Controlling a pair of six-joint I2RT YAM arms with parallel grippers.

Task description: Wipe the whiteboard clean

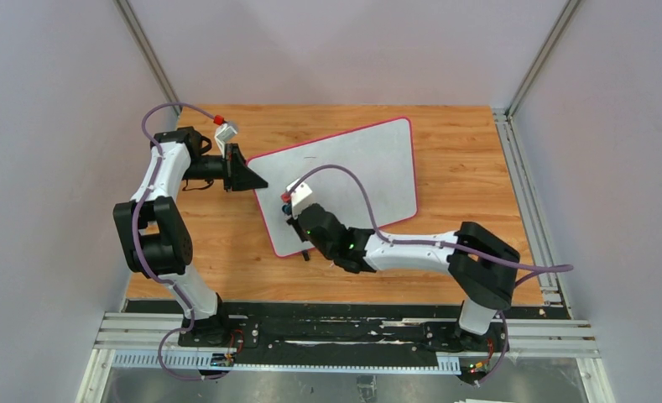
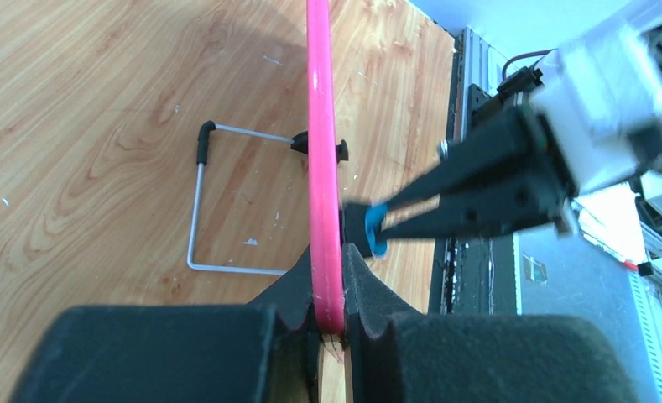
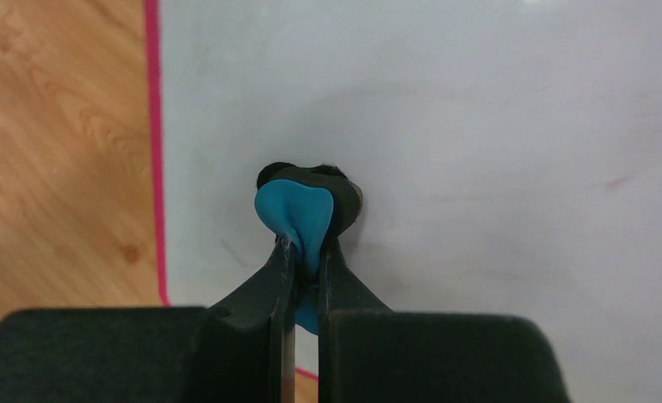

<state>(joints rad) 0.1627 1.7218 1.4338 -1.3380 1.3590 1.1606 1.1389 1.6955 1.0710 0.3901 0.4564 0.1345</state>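
The whiteboard (image 1: 352, 180) is a white board with a pink-red rim, propped at a tilt on the wooden table. My left gripper (image 1: 258, 182) is shut on its left edge; in the left wrist view the pink rim (image 2: 325, 210) runs edge-on between my fingers (image 2: 331, 323). My right gripper (image 1: 294, 217) is shut on a small blue eraser (image 3: 298, 214), and the eraser's black pad presses against the board's white face (image 3: 478, 151) near its lower left part. From the left wrist view the eraser (image 2: 375, 231) shows just right of the rim. Faint smudges remain on the board.
A wire stand (image 2: 205, 206) with a black foot props the board from behind. The wooden table (image 1: 461, 143) is ringed by grey walls, with a metal rail (image 1: 520, 185) on the right and the arms' mounting rail (image 1: 344, 336) at the near edge.
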